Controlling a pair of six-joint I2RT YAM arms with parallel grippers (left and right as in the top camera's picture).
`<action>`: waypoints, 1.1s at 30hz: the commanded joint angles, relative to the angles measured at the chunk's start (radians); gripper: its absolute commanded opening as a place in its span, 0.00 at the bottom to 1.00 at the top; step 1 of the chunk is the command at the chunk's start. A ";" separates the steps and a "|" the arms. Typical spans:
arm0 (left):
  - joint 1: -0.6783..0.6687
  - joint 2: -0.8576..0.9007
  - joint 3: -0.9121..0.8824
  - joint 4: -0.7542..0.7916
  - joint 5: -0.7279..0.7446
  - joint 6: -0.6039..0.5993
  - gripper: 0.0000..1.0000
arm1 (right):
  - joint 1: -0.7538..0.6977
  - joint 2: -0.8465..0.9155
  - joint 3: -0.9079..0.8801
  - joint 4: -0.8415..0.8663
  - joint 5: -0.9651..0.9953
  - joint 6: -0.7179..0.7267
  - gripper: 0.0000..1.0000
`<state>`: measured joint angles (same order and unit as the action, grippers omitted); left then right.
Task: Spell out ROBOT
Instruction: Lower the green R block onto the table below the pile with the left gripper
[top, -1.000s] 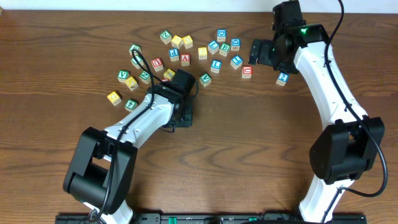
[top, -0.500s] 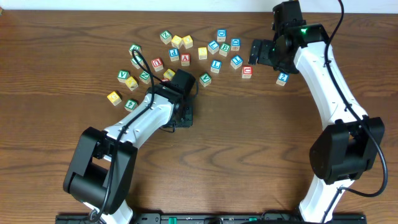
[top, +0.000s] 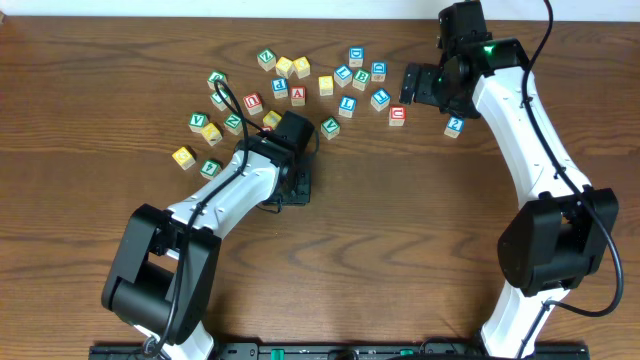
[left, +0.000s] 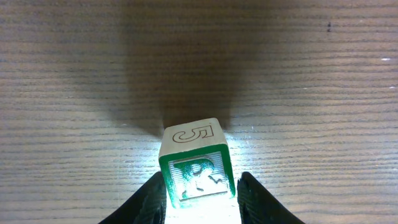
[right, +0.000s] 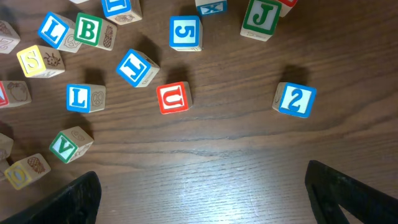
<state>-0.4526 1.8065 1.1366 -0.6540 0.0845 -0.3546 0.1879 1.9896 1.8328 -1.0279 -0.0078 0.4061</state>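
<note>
Green-bordered wooden letter block (left: 198, 168) is clamped between the fingers of the left end effector (left: 200, 202), low at the brown wooden surface (left: 74, 74), just on the robot's side of the scattered blocks (top: 297, 95). Set it down square, leaving room for four more letters. The right end effector (right: 208, 199) hangs spread wide and empty.

Green-bordered block (left: 198, 174) — brown woodgrain table (left: 68, 68).
</note>
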 joint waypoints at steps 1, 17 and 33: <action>0.002 0.010 -0.013 -0.002 0.010 0.022 0.37 | 0.010 0.005 0.018 -0.001 0.002 0.008 0.99; 0.002 0.010 -0.012 -0.002 0.021 0.047 0.37 | 0.010 0.005 0.018 -0.001 0.002 0.008 0.99; 0.002 -0.004 0.011 -0.029 0.020 0.059 0.43 | 0.010 0.005 0.018 -0.001 0.002 0.008 0.99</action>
<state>-0.4526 1.8065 1.1366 -0.6773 0.1028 -0.3096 0.1879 1.9896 1.8328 -1.0279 -0.0078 0.4061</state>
